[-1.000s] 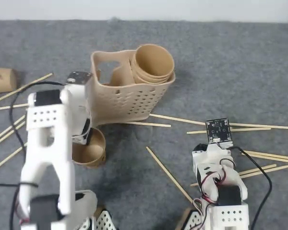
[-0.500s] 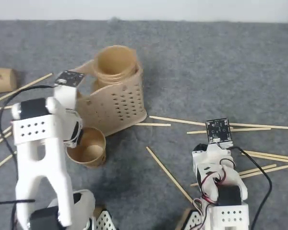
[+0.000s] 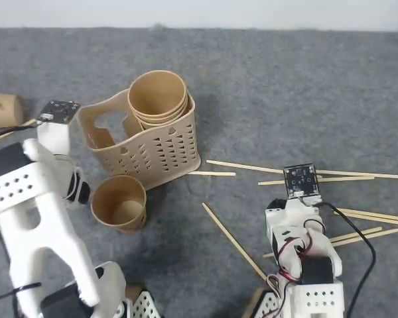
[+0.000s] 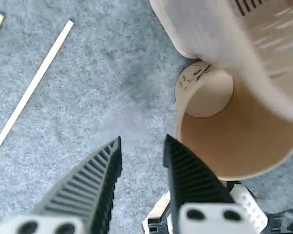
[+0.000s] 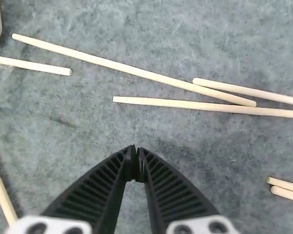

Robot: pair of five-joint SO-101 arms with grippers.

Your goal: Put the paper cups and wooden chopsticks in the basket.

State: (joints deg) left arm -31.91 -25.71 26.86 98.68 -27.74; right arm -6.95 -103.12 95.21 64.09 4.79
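Tan holey basket (image 3: 152,156) holds stacked cups (image 3: 158,96), with a loose cup (image 3: 119,201) just beside it. It sits turned round compared to before. Left gripper (image 4: 143,141) is half-open and empty, right gripper (image 5: 136,151) pinched together on nothing.

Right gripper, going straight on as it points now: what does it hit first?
Likely the pale wooden chopstick lying crosswise just ahead of the right gripper; grey carpet may come first, depth unclear.

White arms (image 3: 36,199), ribbed black left claw (image 4: 143,140), right claw (image 5: 136,148), black cables (image 3: 371,250)

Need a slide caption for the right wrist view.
Right gripper, fingers shut, hovers above carpet strewn with wooden chopsticks.
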